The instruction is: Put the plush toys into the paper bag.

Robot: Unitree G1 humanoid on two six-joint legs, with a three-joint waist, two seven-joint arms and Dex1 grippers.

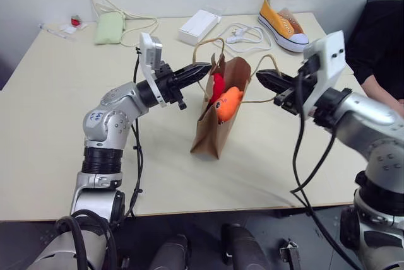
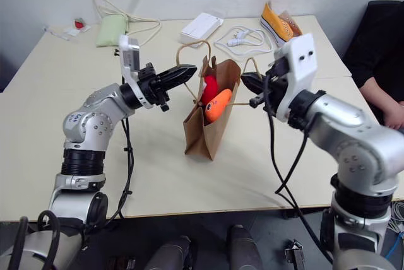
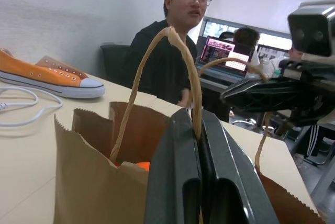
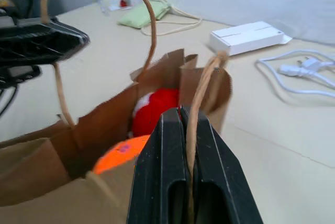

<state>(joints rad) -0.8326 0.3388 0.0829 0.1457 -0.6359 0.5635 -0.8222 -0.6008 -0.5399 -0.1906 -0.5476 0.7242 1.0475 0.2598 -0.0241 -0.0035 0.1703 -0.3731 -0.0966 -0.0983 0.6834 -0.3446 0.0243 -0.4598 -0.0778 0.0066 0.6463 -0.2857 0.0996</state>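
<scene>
The brown paper bag [image 1: 211, 132] stands upright in the middle of the table with its mouth spread. Both plush toys sit inside it near the top, the red-and-white Santa [image 1: 216, 86] and the orange creature [image 1: 228, 103]. From the left, my left gripper [image 1: 203, 68] is shut on one twisted loop handle [image 3: 180, 51]. From the right, my right gripper [image 1: 262, 77] is shut on the other handle [image 4: 201, 85]. The right wrist view looks down into the bag at the red toy [image 4: 157, 111] and the orange toy [image 4: 120, 153].
An orange-and-white sneaker [image 1: 283, 25], a white cable [image 1: 249, 33], a white box [image 1: 198, 26] and a pale green pouch [image 1: 110, 28] lie along the table's far side. A person in black [image 1: 379, 36] sits at the right edge.
</scene>
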